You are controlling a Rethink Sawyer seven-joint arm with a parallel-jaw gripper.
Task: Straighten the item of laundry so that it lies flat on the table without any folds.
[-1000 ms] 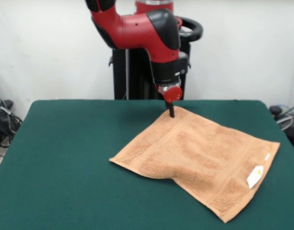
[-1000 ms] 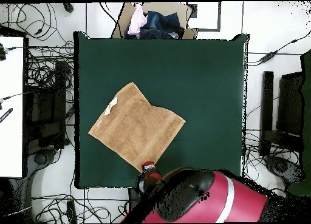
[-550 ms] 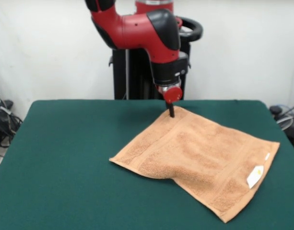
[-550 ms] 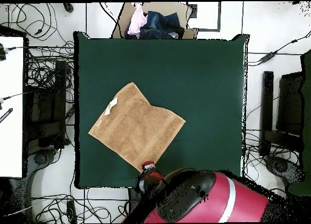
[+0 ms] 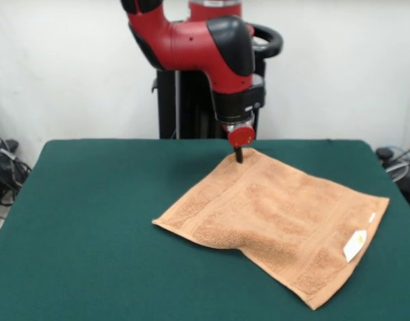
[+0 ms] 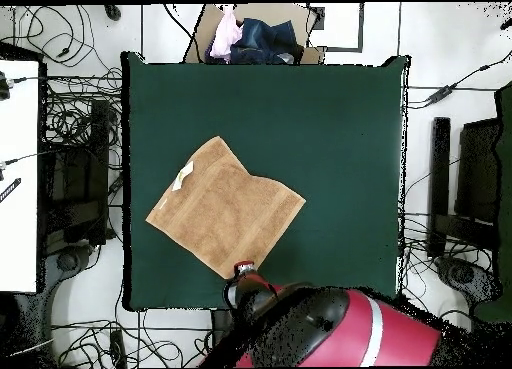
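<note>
The item of laundry (image 5: 278,214), a peach-orange terry towel, lies spread at an angle on the green table (image 5: 91,221). Its white label (image 5: 355,245) with a yellow mark sits near the right corner. A soft raised fold runs along its near left edge. My gripper (image 5: 239,157) stands at the towel's far corner, its dark tip down on the cloth and shut on that corner. From overhead, the towel (image 6: 225,211) sits left of the table's (image 6: 330,115) middle, with the gripper (image 6: 243,272) at its bottom corner.
A cardboard box with clothes (image 6: 258,35) stands beyond the table's top edge in the overhead view. A white desk (image 6: 18,175) and cables lie to the left. Dark equipment (image 6: 475,185) stands to the right.
The arm's wrist has shifted slightly. The towel has barely moved; its right corner has drawn in a touch.
</note>
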